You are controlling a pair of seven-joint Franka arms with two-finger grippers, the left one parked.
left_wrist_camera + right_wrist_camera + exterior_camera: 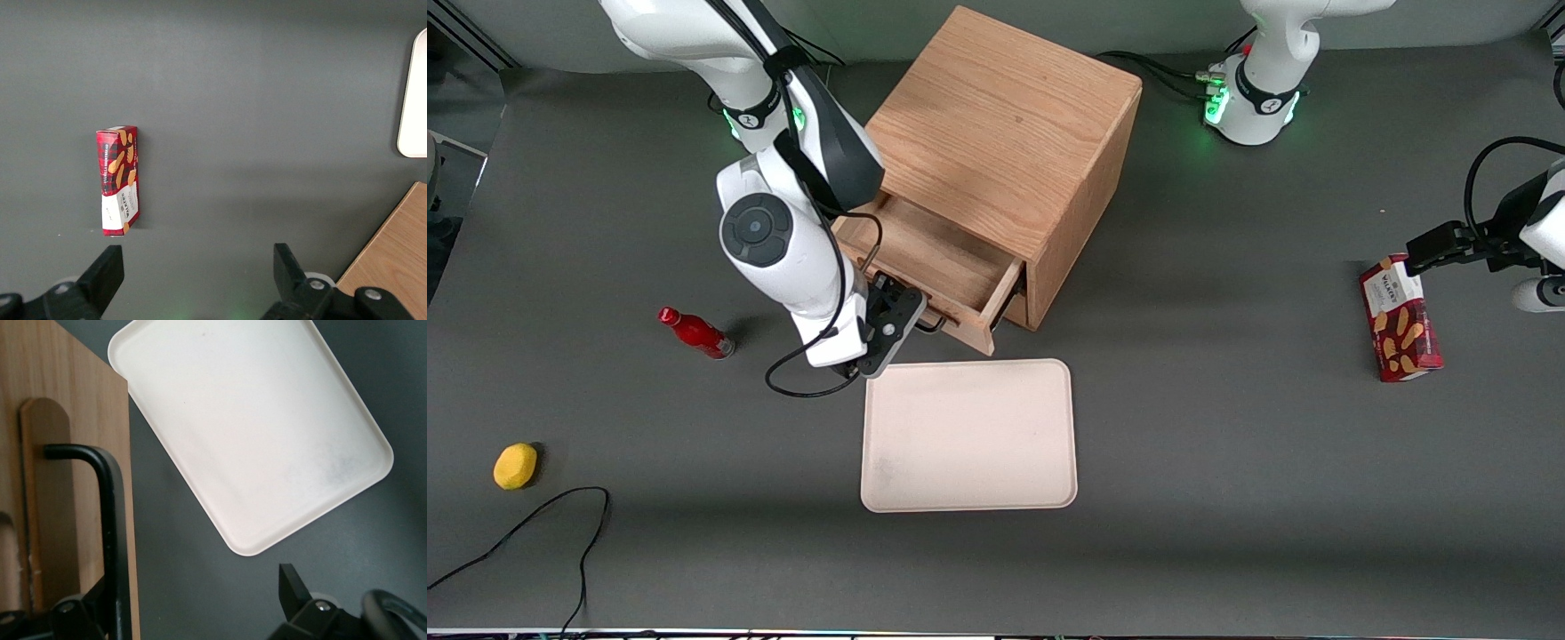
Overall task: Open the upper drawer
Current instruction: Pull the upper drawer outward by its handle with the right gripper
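Observation:
The oak cube cabinet [1005, 142] stands in the middle of the table. Its upper drawer [938, 258] is pulled partly out toward the front camera, and its light-wood inside shows. The lower drawer is hidden under it. My right gripper [914, 313] is at the drawer's front, by the black bar handle [935, 324]. In the right wrist view the gripper [193, 607] is open with its fingers wide apart. The handle [115, 540] runs along the drawer front [67, 453], right beside one finger [80, 613]. The other finger [293, 587] hangs over bare table.
A cream tray [967, 436] lies just in front of the open drawer and also shows in the wrist view [253, 433]. A red bottle [696, 332] and a yellow fruit [515, 466] lie toward the working arm's end. A red biscuit box [1400, 318] lies toward the parked arm's end.

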